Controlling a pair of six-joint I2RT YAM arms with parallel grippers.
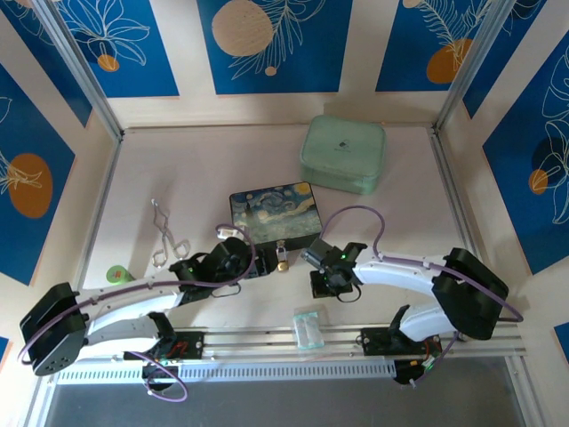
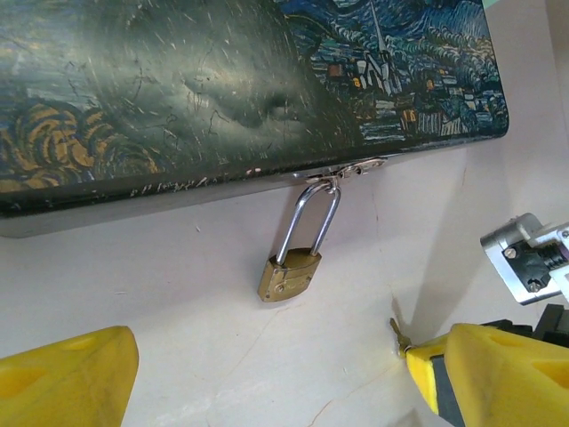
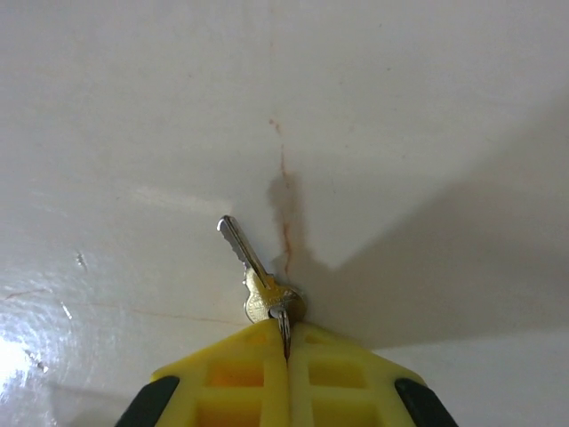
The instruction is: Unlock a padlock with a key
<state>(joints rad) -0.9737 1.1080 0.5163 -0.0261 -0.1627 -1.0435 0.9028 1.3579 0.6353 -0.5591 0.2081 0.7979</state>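
Right gripper (image 3: 286, 336) is pinched fully shut on the ring through the key's head, blade pointing away across the table (image 3: 427, 107). Left gripper (image 2: 276, 382) is wide open and holds nothing, poised near the padlock (image 2: 289, 276), which lies flat, its shackle through the hasp of the painted box (image 2: 178, 89). My worry: I have the key only by its ring, so it may pivot or slip on lifting, and the unheld padlock could skate away from an off-axis insertion.

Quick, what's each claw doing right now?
Left claw: open, holding nothing.
Right claw: closed on the key's ring.
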